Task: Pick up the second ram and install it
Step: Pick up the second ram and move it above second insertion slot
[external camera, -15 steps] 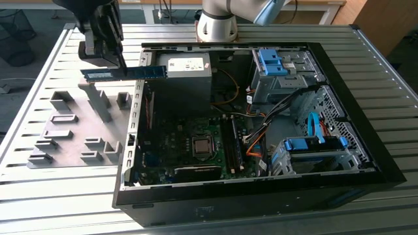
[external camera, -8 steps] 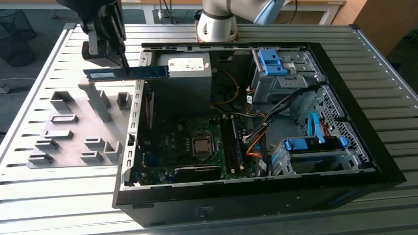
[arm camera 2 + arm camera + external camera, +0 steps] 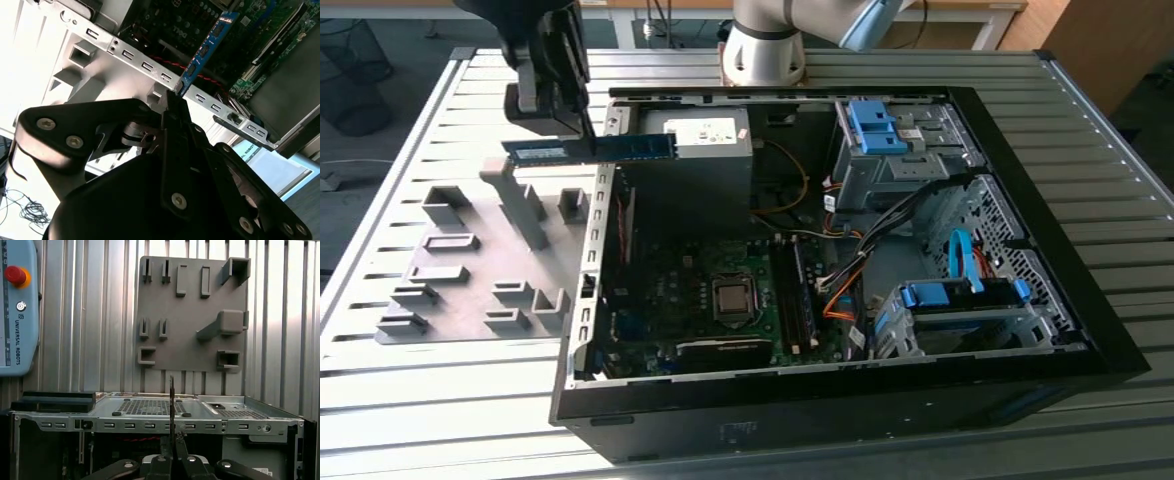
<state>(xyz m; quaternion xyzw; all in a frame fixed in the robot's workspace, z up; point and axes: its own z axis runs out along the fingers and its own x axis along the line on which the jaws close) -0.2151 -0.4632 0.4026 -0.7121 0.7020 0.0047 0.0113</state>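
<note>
One stick, the second ram (image 3: 640, 147), hangs level in the air, with the fingers (image 3: 172, 107) of the hand (image 3: 583, 138) clamped tight on it. In the exterior view it is over the left wall of the open computer case (image 3: 787, 412), at the far side. One end reaches over the case, the other over the grey holder plate (image 3: 478, 272) on the slatted worktop (image 3: 427, 400). The motherboard (image 3: 680, 270) lies nearer, inside the case.
</note>
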